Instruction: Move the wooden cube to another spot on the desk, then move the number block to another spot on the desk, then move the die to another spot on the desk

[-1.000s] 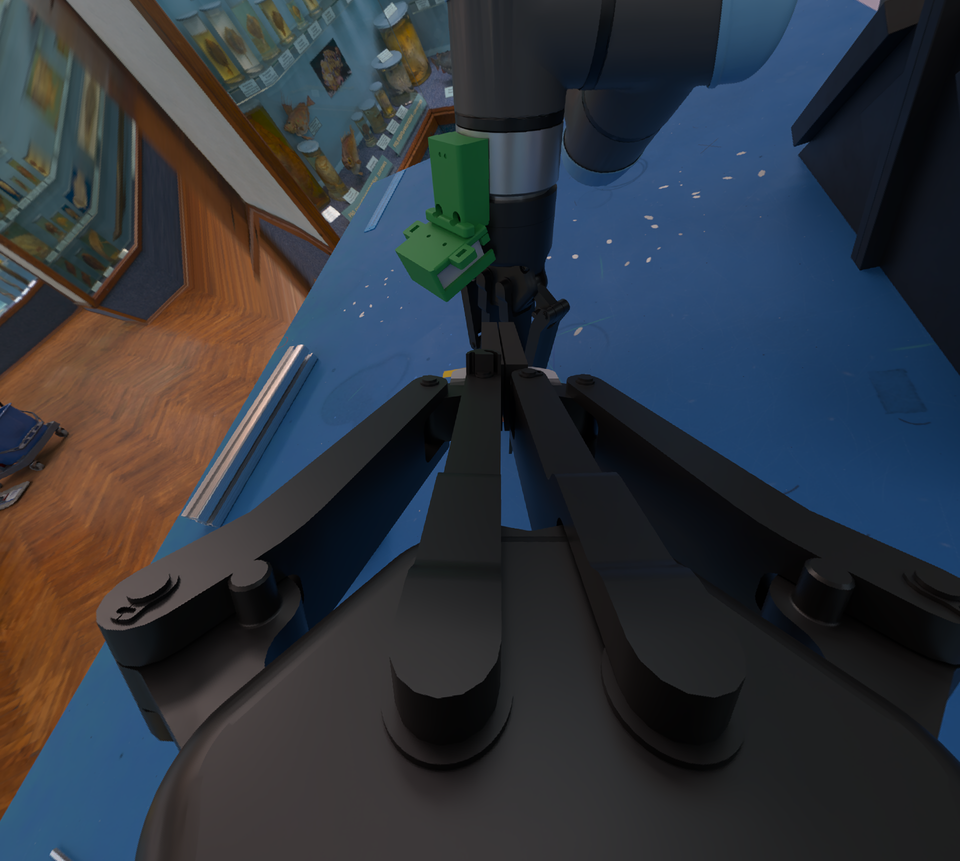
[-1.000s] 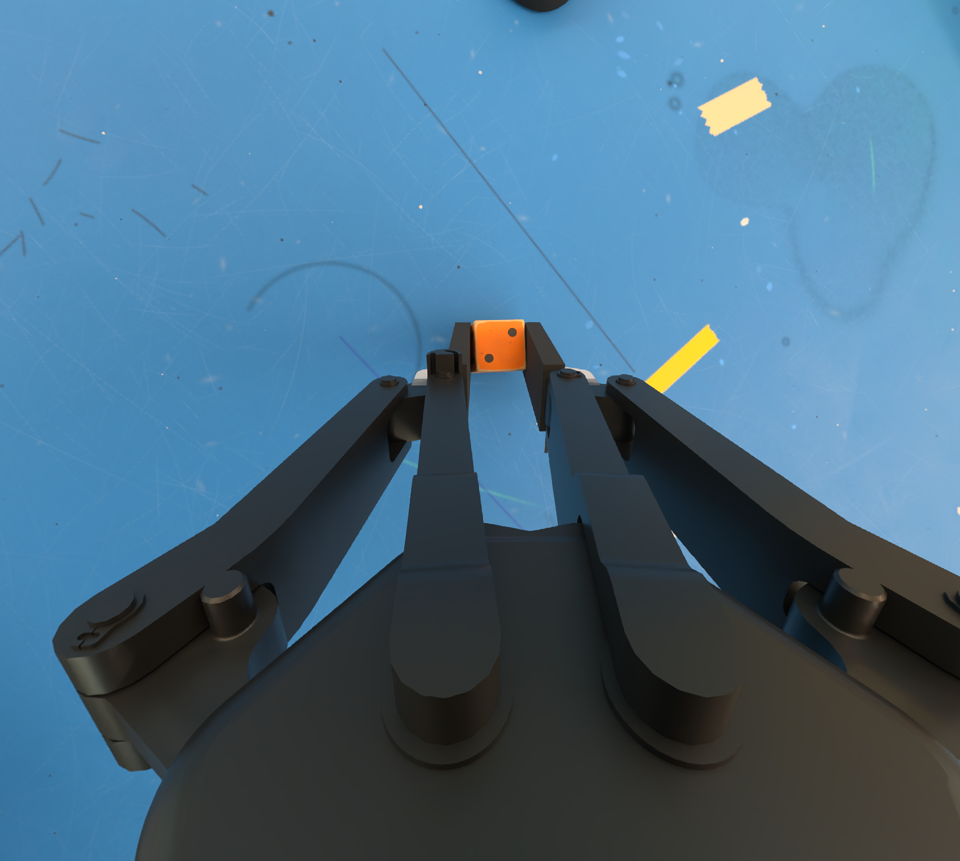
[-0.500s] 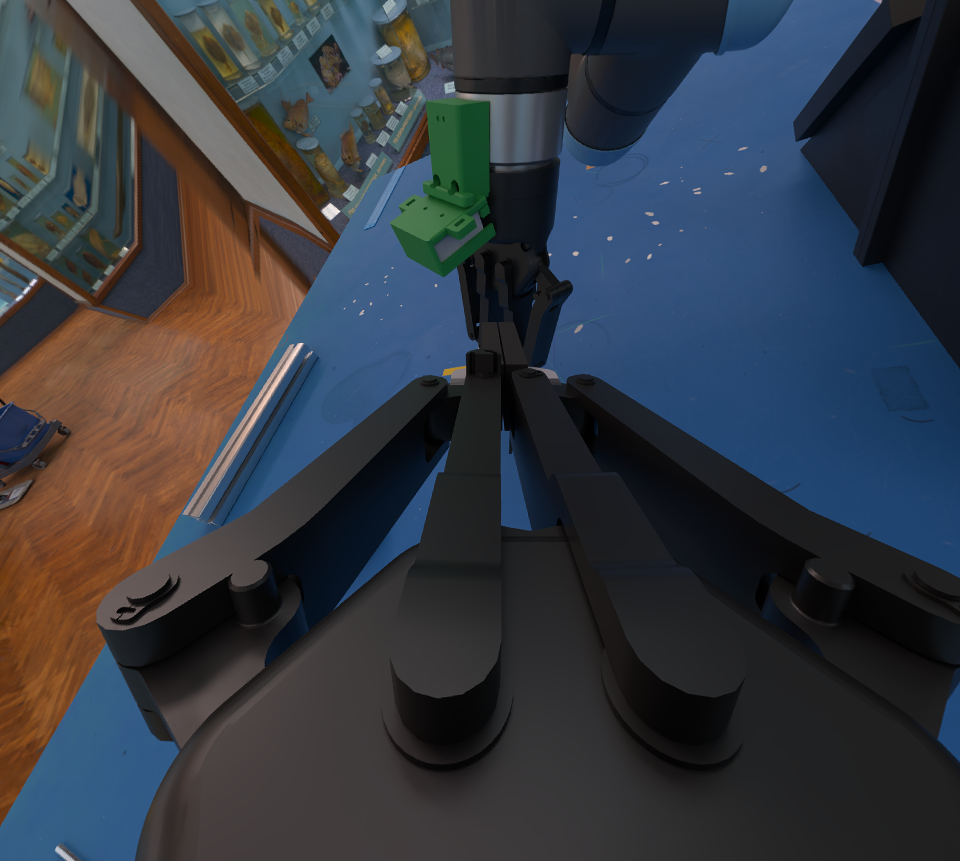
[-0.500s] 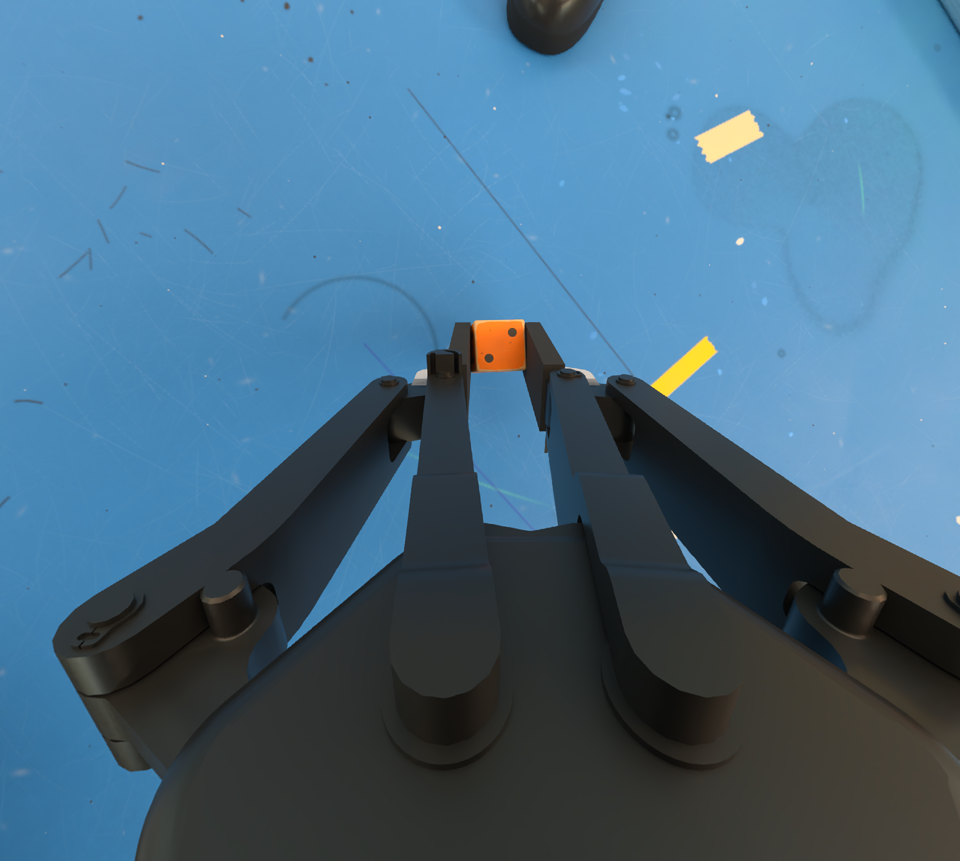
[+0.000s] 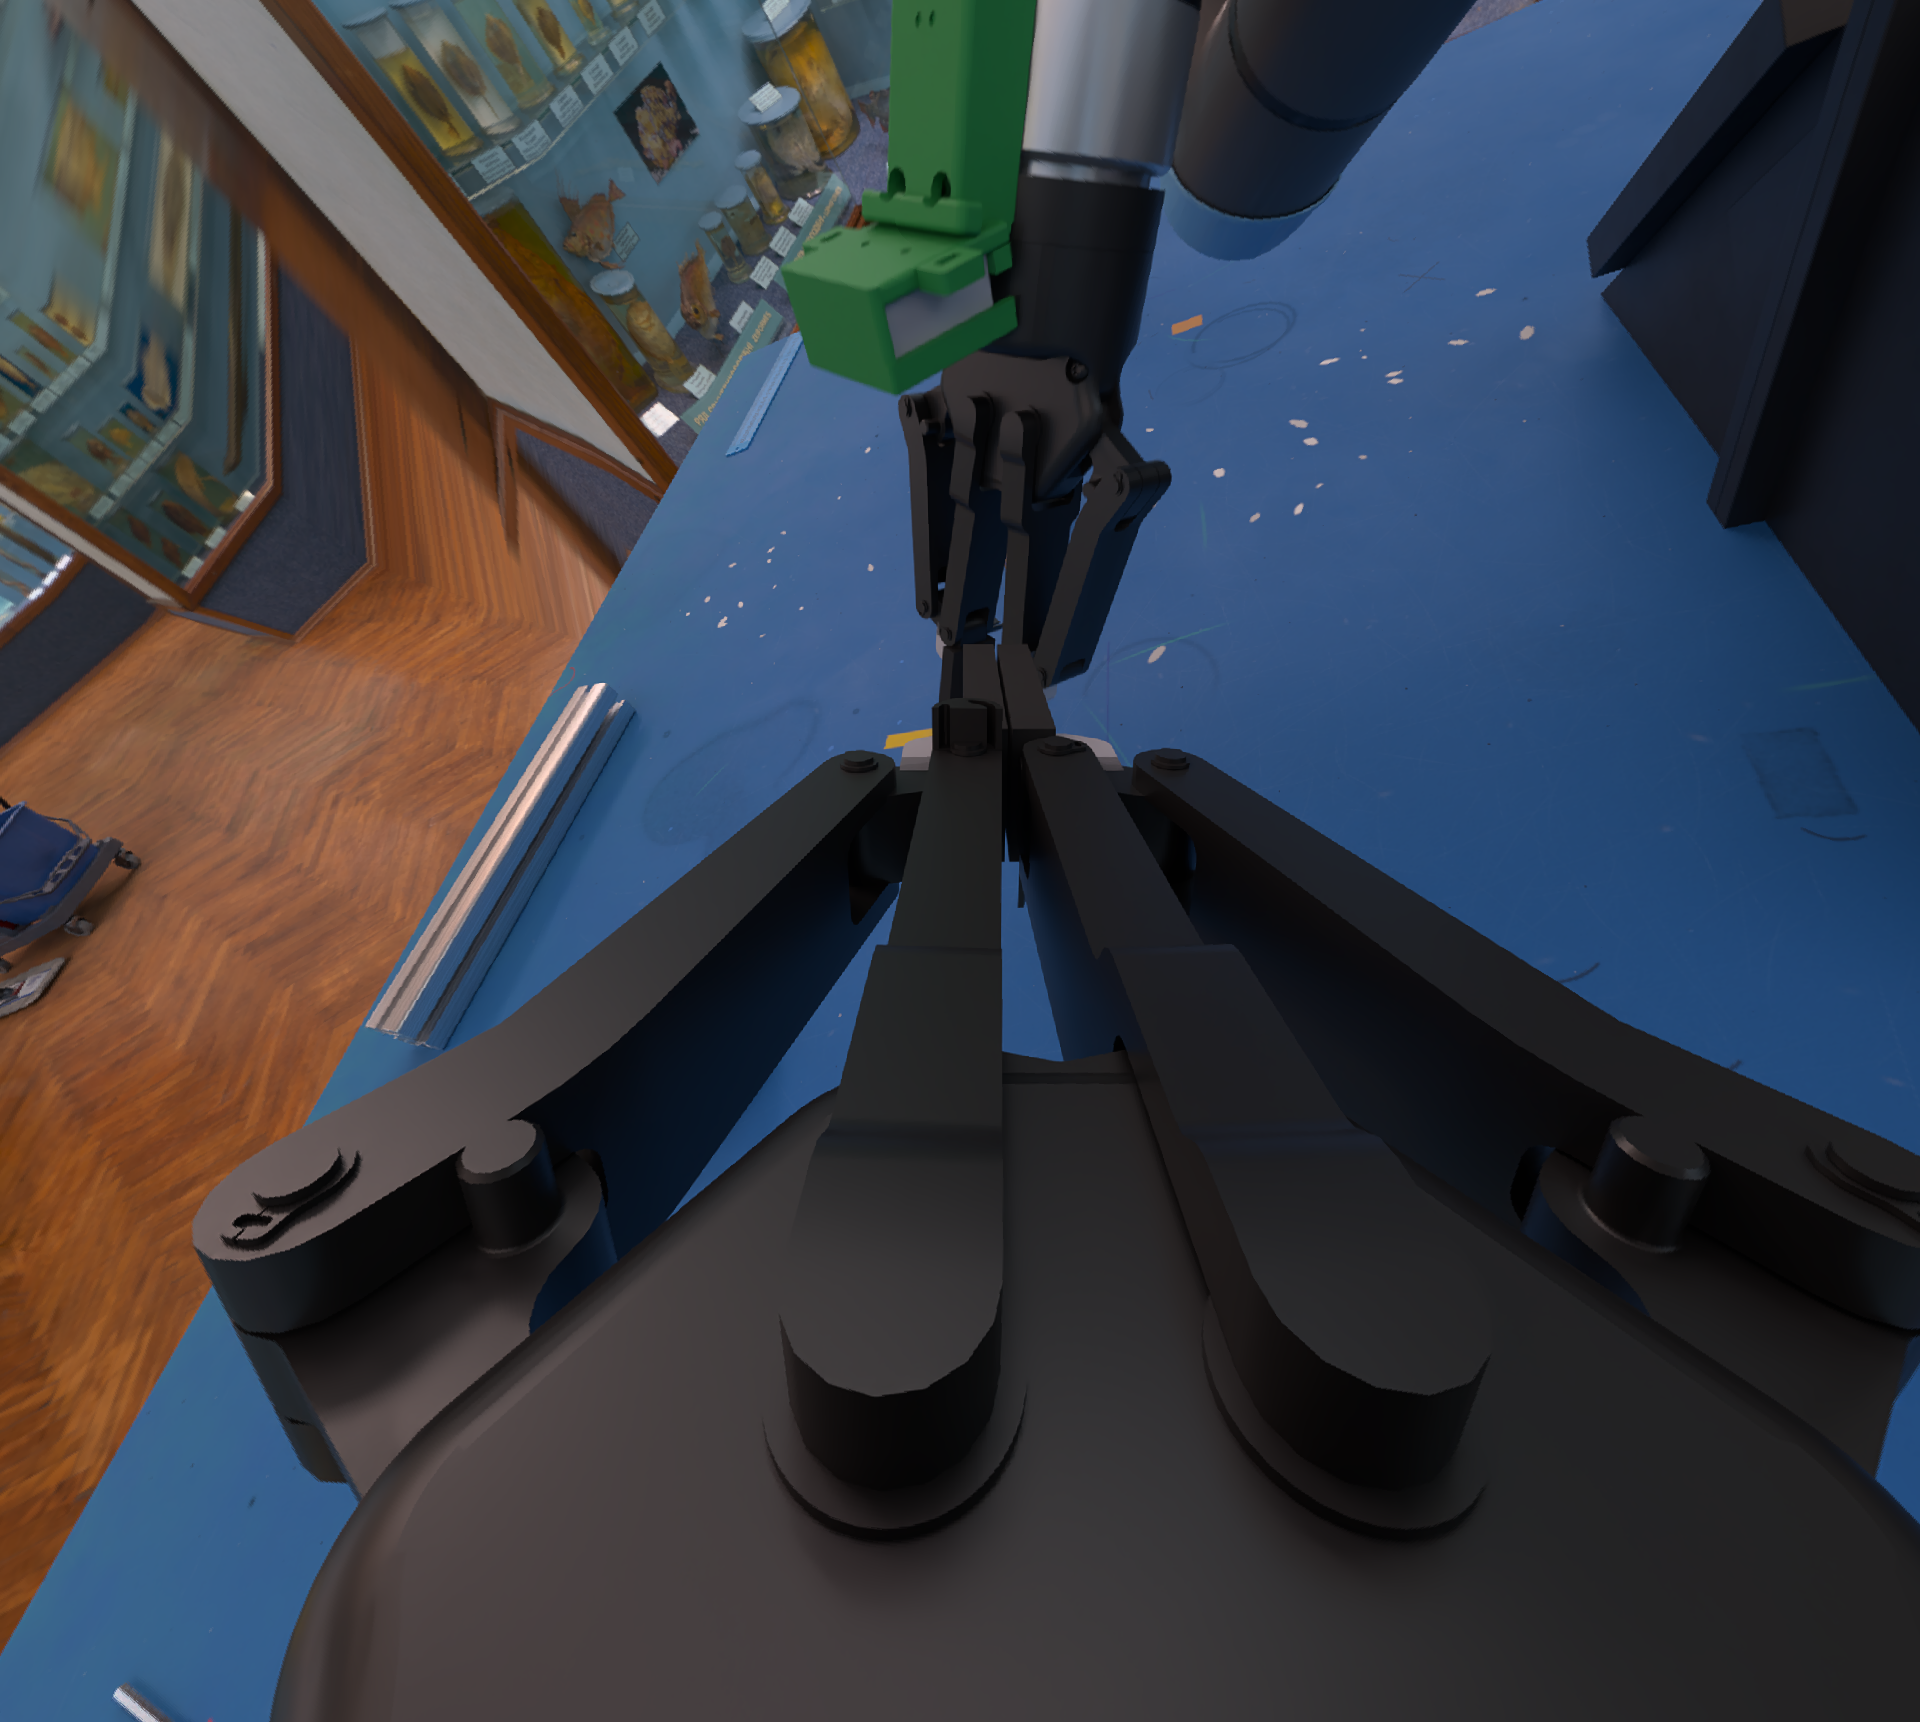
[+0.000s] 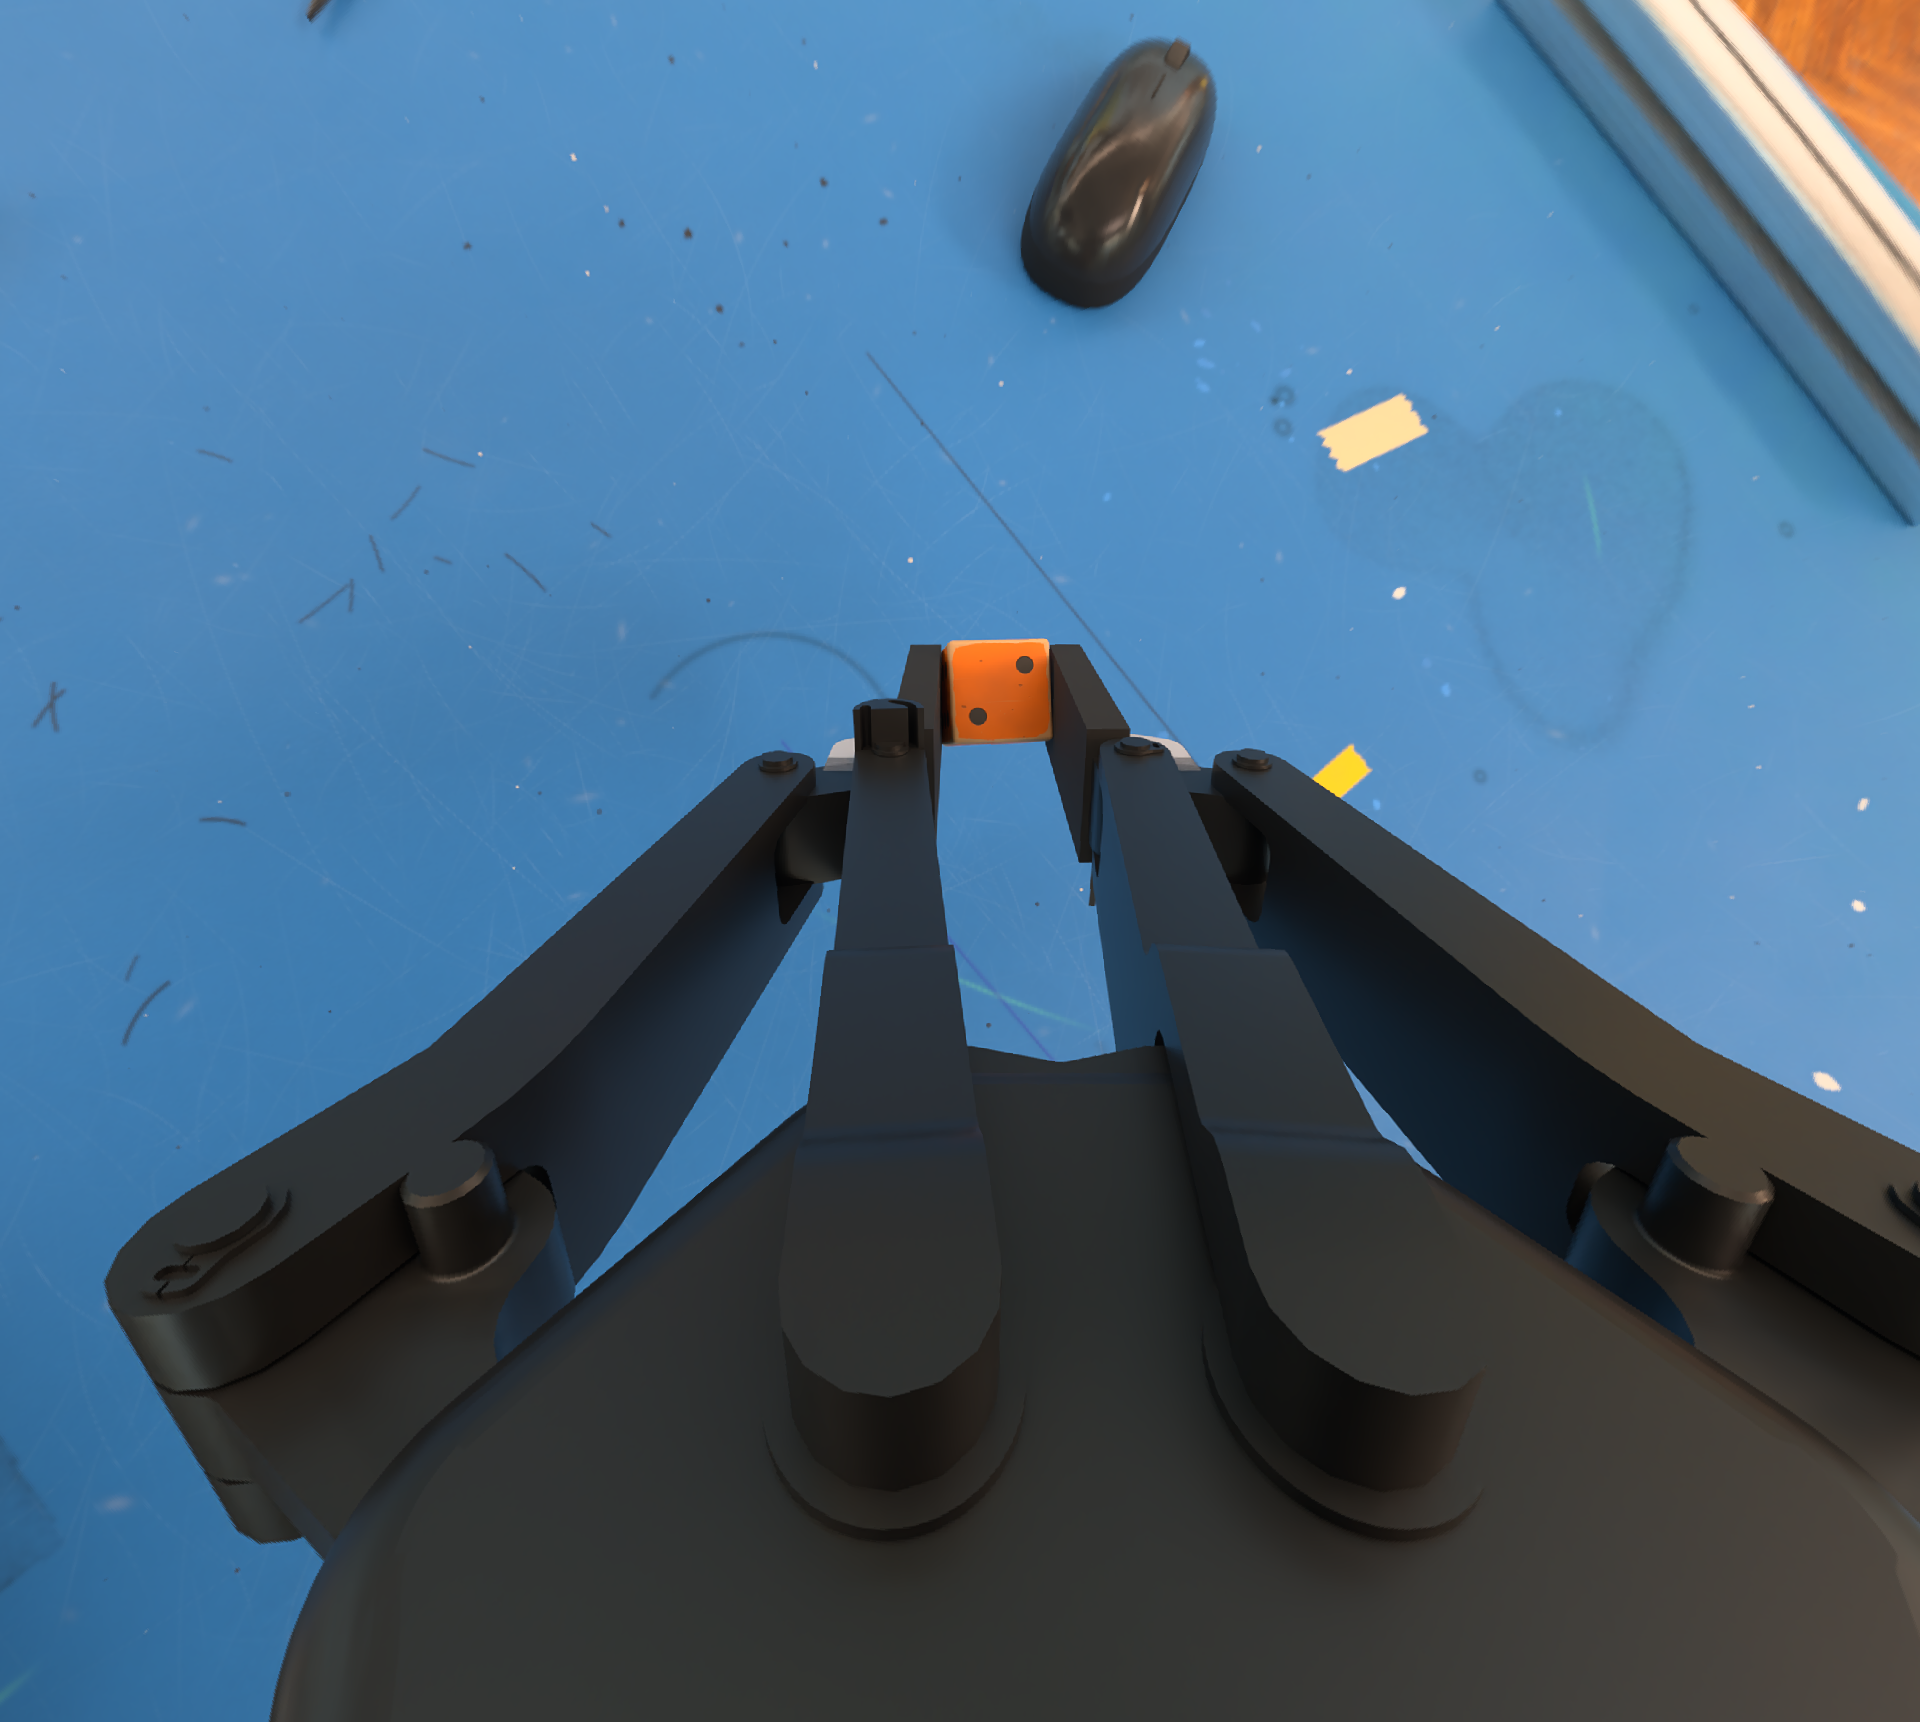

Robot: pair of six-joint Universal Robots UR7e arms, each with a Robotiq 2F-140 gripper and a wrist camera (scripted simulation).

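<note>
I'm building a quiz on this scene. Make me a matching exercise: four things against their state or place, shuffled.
Things:
1. die
2. computer mouse
3. left gripper
4. metal rail

States or places:
A. shut, holding nothing
B. along the desk edge
C. clamped in the right gripper
D. lying on the desk, beyond the die

Pairs: 1-C, 2-D, 3-A, 4-B

- Die (image 6: pixel 995 691): small orange cube w/ rounded, paler edges; the face toward the cam shows 2 dark pips set diagonally, upper right and lower left.
- State: pinched on its L and R sides between the fingertips of the right end effector (image 6: pixel 995 696), sitting square, not tilted.
- Place: over the blue tabletop (image 6: pixel 623 384); can't tell if it touches the surface.
- Wooden cube, number block: not visible in either view.
</note>
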